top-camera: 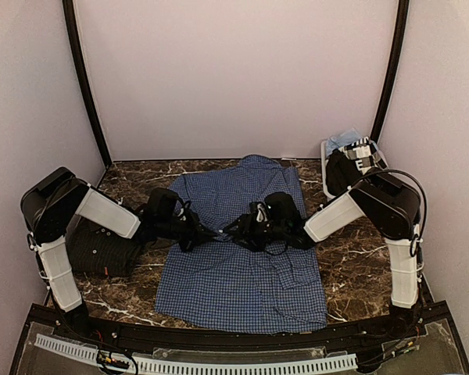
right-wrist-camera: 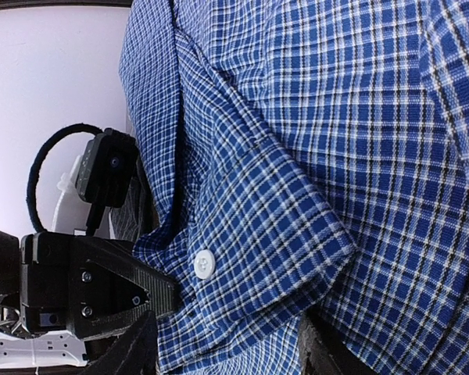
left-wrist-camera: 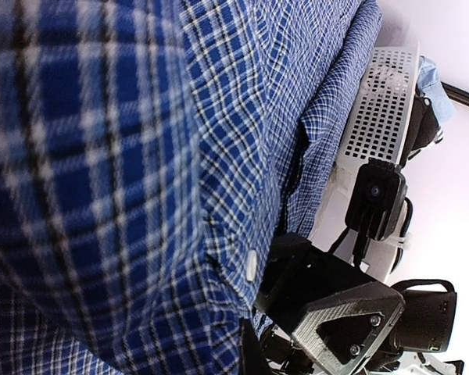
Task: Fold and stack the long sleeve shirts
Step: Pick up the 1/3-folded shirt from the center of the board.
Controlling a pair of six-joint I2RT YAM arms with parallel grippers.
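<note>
The blue checked shirt (top-camera: 242, 273) lies spread flat in the middle of the table, collar end toward the back. Both grippers meet low over its middle. My left gripper (top-camera: 207, 232) comes in from the left, my right gripper (top-camera: 238, 229) from the right, tips almost touching. In the right wrist view my gripper (right-wrist-camera: 227, 351) is part open, with a buttoned cuff (right-wrist-camera: 266, 234) bunched just beside its fingers. In the left wrist view blue cloth (left-wrist-camera: 125, 195) covers most of my gripper (left-wrist-camera: 234, 355), one finger showing. The near-black shirt (top-camera: 102, 248) lies folded at the left, under my left arm.
A white slatted basket (top-camera: 327, 168) stands at the back right with light blue and dark cloth in it, and shows in the left wrist view (left-wrist-camera: 379, 101). Pale walls enclose the dark marble table (top-camera: 359, 258). A black rail runs along the near edge.
</note>
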